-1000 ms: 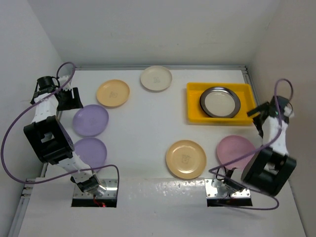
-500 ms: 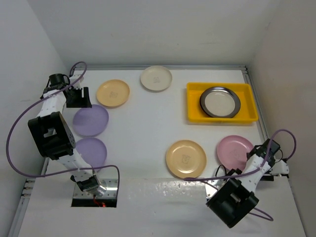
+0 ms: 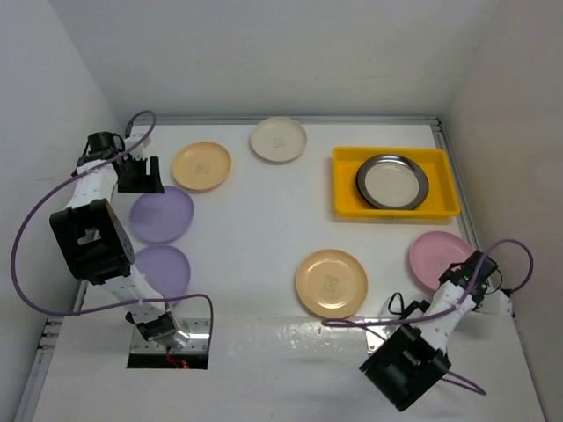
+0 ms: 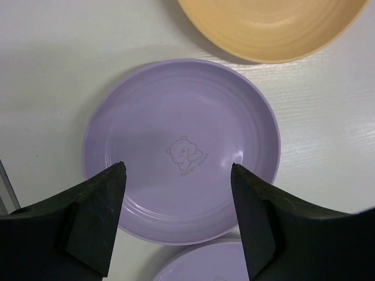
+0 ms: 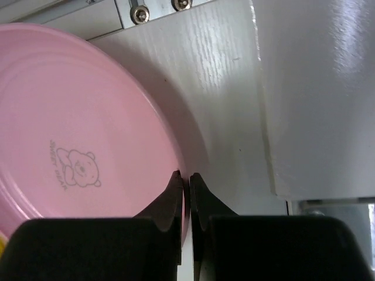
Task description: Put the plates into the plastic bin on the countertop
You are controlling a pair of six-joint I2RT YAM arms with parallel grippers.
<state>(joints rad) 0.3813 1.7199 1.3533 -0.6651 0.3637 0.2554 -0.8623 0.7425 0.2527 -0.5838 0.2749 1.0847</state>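
The bright yellow rectangular plastic bin (image 3: 345, 204), at the far right of the white countertop (image 3: 264, 220), holds one round dark-rimmed steel plate (image 3: 391, 181). Outside the bin I count six round plates: two lavender plates (image 3: 162, 214) (image 3: 163, 269), two peach-orange plates (image 3: 201, 165) (image 3: 331, 283), one cream plate (image 3: 278, 139) and one pink plate (image 3: 437, 258). My right gripper (image 5: 187, 181) is pinched on the rim of the pink plate. My left gripper (image 4: 177, 170) stands with jaws apart above the farther lavender plate.

Steel plate (image 3: 391, 181) in yel. bin (image 3: 347, 203)
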